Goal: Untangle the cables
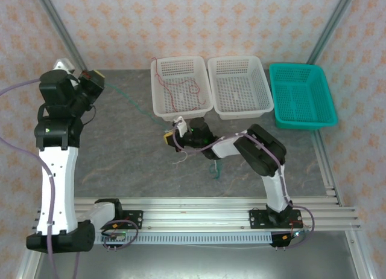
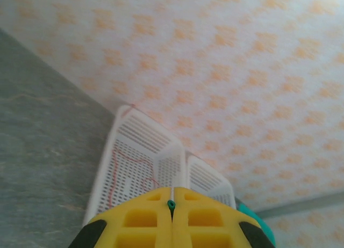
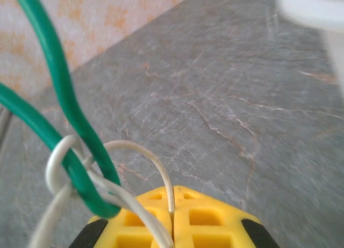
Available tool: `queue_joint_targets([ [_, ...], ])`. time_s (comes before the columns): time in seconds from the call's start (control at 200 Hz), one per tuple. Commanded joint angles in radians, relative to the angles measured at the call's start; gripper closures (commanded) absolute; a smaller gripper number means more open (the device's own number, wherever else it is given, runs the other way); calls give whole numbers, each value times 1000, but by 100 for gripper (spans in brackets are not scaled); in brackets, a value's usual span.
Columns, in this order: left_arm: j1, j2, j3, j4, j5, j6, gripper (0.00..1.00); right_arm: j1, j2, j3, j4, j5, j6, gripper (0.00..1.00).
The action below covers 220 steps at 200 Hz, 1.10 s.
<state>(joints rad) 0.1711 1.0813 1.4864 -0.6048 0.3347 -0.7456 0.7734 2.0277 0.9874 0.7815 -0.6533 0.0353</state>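
The grey stone-like table (image 1: 120, 152) stands before patterned wallpaper. From above, my left gripper (image 1: 96, 80) is raised at the far left. The green cable (image 1: 129, 101) runs from it toward my right gripper (image 1: 170, 139), which is low, just before the white basket (image 1: 178, 58) where the red cable (image 1: 184, 89) lies. In the left wrist view, my fingers are pressed together on the green cable. In the right wrist view, my fingers are closed on the whitish cable (image 3: 153, 159), which loops around the green one just beside them. I think pulling apart now may tighten this loop into a knot, or the thin wire may slip out.
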Motion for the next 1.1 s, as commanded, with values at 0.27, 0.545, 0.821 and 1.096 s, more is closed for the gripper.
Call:
queue_joint_targets([
  [0.27,219,49,65,93,-29,-14,100,-121,-192,-375,-10,248,301,100],
  [0.545,368,63,111,87,26,-32,100,-223,-326,-569,11,424,495,100],
  [0.821,377,65,21,183,163,-93,100,-242,-383,-585,-3,393,493,100],
  [1.096,328,62,112,251,278,-98,100,-234,-529,-456,-289,317,377,58],
])
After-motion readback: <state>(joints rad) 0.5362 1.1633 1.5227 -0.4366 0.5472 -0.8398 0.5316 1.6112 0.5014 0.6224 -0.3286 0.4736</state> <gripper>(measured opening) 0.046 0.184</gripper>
